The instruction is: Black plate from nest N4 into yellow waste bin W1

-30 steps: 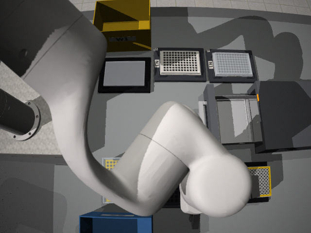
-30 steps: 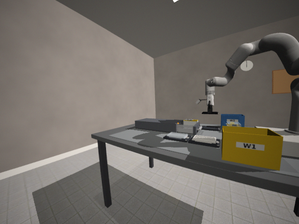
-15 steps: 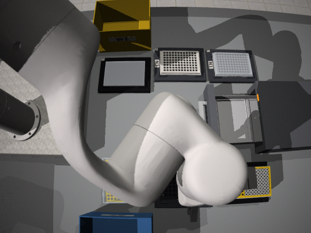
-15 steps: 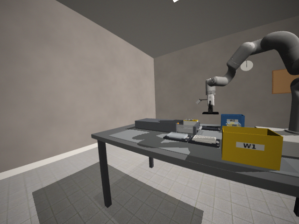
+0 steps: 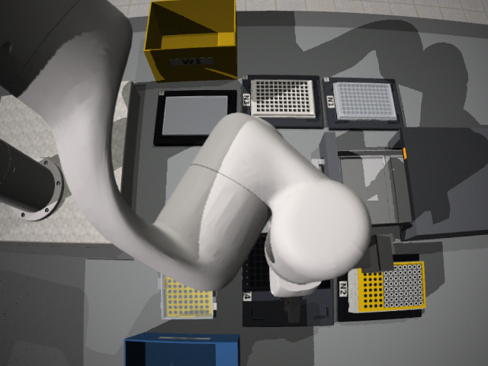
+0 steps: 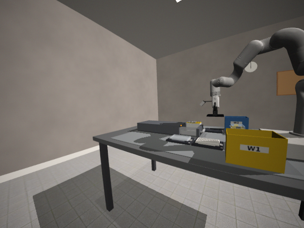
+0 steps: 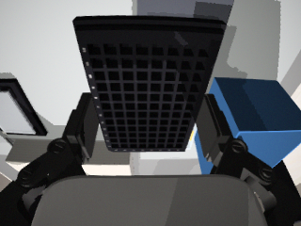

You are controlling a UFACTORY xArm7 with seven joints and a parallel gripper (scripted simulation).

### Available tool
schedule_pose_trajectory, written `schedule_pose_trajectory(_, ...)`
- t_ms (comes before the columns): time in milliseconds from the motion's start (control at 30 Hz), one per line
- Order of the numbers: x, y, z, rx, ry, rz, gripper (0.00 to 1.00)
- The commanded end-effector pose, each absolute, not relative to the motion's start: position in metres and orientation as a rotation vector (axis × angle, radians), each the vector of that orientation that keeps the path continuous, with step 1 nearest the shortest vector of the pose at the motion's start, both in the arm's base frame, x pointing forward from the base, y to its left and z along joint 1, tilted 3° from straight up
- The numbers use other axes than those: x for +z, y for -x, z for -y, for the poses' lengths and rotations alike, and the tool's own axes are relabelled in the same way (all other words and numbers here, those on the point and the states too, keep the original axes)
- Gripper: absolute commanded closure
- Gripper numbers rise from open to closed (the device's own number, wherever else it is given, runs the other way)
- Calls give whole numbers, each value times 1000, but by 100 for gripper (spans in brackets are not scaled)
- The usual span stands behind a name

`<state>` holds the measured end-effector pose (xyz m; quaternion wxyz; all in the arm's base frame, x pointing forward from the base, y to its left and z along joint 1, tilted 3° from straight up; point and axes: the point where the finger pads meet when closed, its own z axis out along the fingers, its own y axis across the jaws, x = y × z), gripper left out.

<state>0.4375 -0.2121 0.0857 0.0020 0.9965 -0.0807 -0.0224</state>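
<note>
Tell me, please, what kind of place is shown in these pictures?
Most likely a laboratory automation bench. Multi-well plates sit in labelled nests such as the white plate at N3, a tip box lies nearby, and the arm's tool holds a black plate above the bench.

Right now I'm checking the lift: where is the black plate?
The black plate hangs clamped in the gripper, raised above nest N4, beside the blue bin, far from W1.
</note>
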Motion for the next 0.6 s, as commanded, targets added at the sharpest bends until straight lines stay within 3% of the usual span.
schedule_pose_trajectory(0, 87, -437, 201, -63, -3125, 253, 100)
schedule_pose_trajectory(567, 88, -430, 161, -63, -3125, 253, 100)
